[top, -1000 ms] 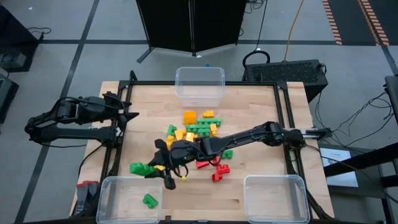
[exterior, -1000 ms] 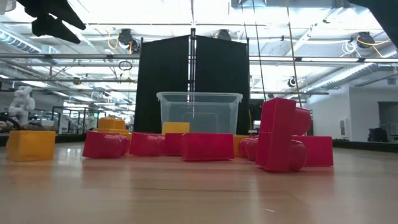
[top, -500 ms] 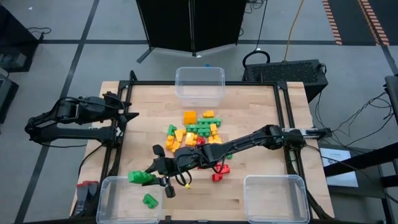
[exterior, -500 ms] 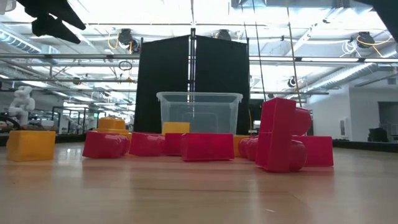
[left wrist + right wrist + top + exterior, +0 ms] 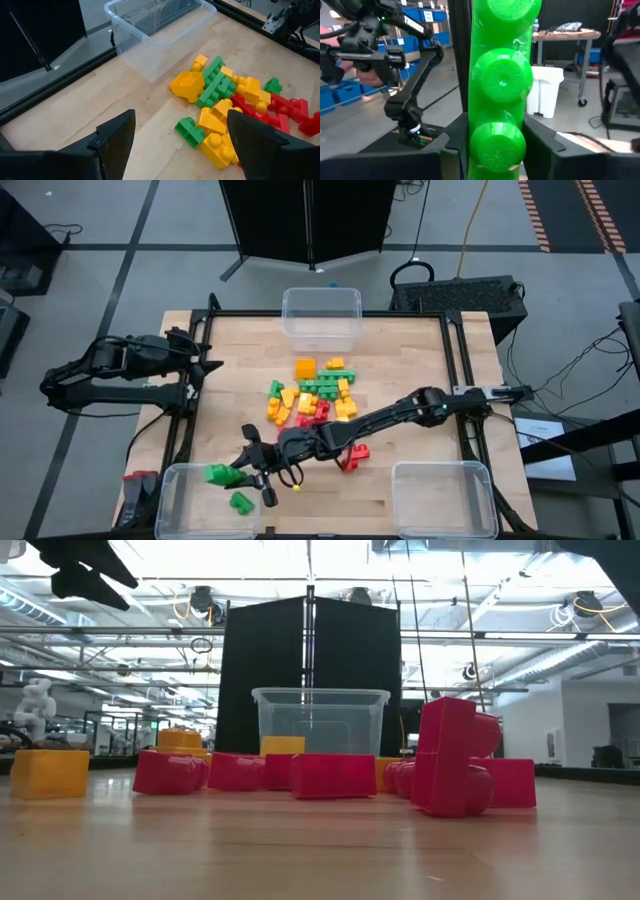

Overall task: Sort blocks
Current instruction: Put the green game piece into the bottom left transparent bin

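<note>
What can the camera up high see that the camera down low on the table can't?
Only the high camera shows both arms in full, with the right claw holding a green block over the bin that has another green block inside, the open left claw waiting at the table's left edge, and an empty bin. Only the low camera shows the ceiling lights. Both show the red blocks, yellow blocks, and far bin.
</note>
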